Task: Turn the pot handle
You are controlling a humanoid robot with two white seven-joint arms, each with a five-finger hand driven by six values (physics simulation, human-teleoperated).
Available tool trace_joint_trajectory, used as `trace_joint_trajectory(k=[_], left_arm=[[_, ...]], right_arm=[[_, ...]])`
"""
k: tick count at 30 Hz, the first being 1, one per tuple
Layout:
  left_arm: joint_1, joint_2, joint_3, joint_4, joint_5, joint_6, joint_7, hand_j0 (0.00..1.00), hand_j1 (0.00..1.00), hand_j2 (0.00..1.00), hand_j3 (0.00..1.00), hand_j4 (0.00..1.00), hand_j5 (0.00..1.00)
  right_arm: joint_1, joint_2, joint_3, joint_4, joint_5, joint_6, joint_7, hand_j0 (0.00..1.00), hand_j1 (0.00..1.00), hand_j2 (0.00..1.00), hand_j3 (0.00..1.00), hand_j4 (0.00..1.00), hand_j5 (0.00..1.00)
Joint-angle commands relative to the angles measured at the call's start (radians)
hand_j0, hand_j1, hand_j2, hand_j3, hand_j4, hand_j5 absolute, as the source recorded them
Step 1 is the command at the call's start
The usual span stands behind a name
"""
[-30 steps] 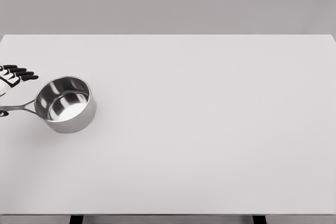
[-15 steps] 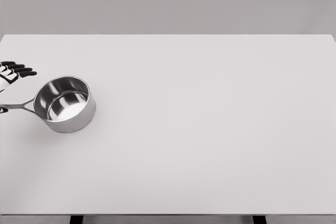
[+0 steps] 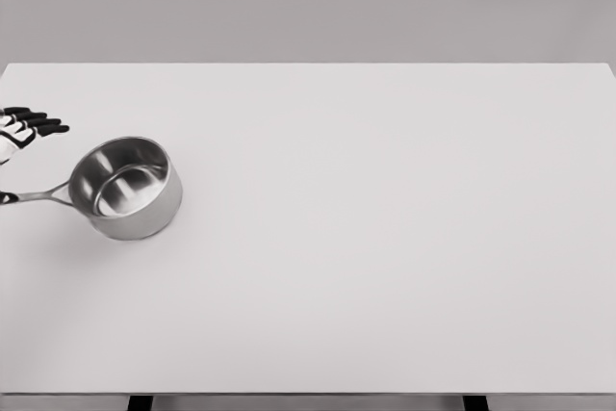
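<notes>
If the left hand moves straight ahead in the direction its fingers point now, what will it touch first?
Probably nothing. The left hand points right along the table, passing behind the pot, so the way looks free as far as shown, though depth is unclear.

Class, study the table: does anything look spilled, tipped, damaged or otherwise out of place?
Nothing stands out. The shiny steel saucepan sits upright and empty on the white table, its handle toward the left hand.

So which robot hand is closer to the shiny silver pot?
Left. The left hand sits at the picture's left edge, just beyond the shiny steel pot's thin handle. The right hand isn't in view.
</notes>
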Motion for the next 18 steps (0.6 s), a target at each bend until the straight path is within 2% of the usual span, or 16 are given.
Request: trace_joint_trajectory(k=[1,6,8,10,15,18], left_arm=[[0.000,0.001,0.004,-0.018,0.014,0.001,0.000,1.00,1.00,1.00,1.00,1.00,1.00],[0.005,0.001,0.050,-0.037,0.016,0.001,0.002,1.00,1.00,1.00,1.00,1.00,1.00],[0.006,-0.010,0.079,-0.064,0.046,0.001,0.002,1.00,1.00,1.00,1.00,1.00,1.00],[0.006,-0.008,0.080,-0.095,0.080,0.001,0.002,1.00,1.00,1.00,1.00,1.00,1.00],[0.005,-0.008,0.079,-0.232,0.145,0.001,0.000,1.00,1.00,1.00,1.00,1.00,1.00],[0.011,-0.008,0.066,-0.241,0.151,0.001,-0.007,1.00,1.00,1.00,1.00,1.00,1.00]], right_arm=[[0.000,0.000,0.000,0.000,0.000,0.000,0.000,1.00,1.00,1.00,1.00,1.00,1.00],[-0.002,0.000,0.000,0.000,0.000,0.000,0.000,1.00,1.00,1.00,1.00,1.00,1.00],[-0.002,0.000,0.000,0.000,0.000,0.000,0.000,1.00,1.00,1.00,1.00,1.00,1.00],[-0.002,0.000,0.000,0.000,0.000,0.000,0.000,1.00,1.00,1.00,1.00,1.00,1.00],[-0.002,0.000,0.000,0.000,0.000,0.000,0.000,1.00,1.00,1.00,1.00,1.00,1.00],[-0.002,0.000,0.000,0.000,0.000,0.000,0.000,1.00,1.00,1.00,1.00,1.00,1.00]])
